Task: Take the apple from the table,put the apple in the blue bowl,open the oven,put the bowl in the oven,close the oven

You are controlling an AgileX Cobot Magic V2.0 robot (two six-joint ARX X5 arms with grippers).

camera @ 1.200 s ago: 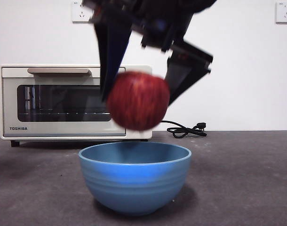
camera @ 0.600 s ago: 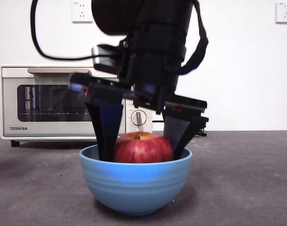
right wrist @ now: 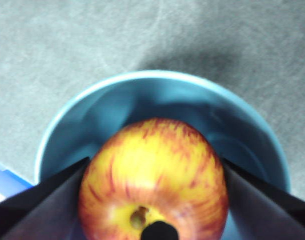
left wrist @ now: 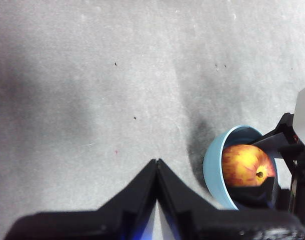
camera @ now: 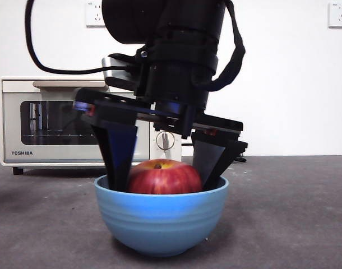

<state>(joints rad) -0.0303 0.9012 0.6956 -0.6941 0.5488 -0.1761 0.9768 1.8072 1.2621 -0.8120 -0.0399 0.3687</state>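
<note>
The right gripper [camera: 162,168] reaches into the blue bowl [camera: 160,218] from 12 o'clock, its jaws just parted beside the apple [camera: 164,177] to leave it inside, while the left gripper [left wrist: 156,167] waits closed.

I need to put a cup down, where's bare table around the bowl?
Bare table lies on either side of the blue bowl. The bowl itself is crowded: the apple and right gripper fill it. The oven stands behind.
</note>
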